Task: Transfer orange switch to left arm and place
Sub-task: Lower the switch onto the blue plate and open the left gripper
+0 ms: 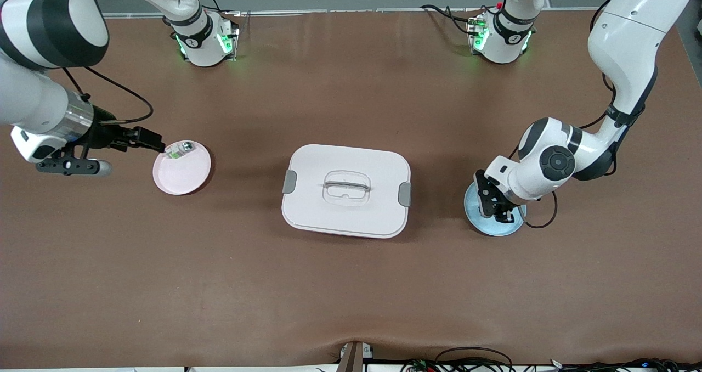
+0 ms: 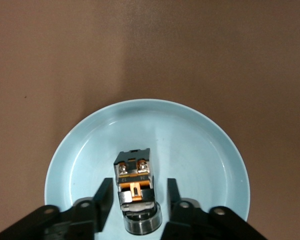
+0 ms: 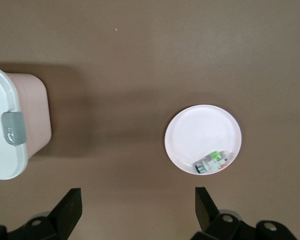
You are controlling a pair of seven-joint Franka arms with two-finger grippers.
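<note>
Nothing here can really be read: the orange switch (image 2: 135, 184) on the blue plate (image 2: 200, 145) carries tiny pale markings under its two screws, too small to make out, and the green-and-silver component (image 3: 213, 162) on the pink plate (image 3: 200, 131) shows only an unreadable red smudge.

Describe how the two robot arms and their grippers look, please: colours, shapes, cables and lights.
Both arms are glossy white with rounded shells and black joint bands. The right arm has a silver wrist ring and a thin black cable. The left arm carries black cables too. Both grippers, left gripper and right gripper, are black. Green lights glow at both bases.
</note>
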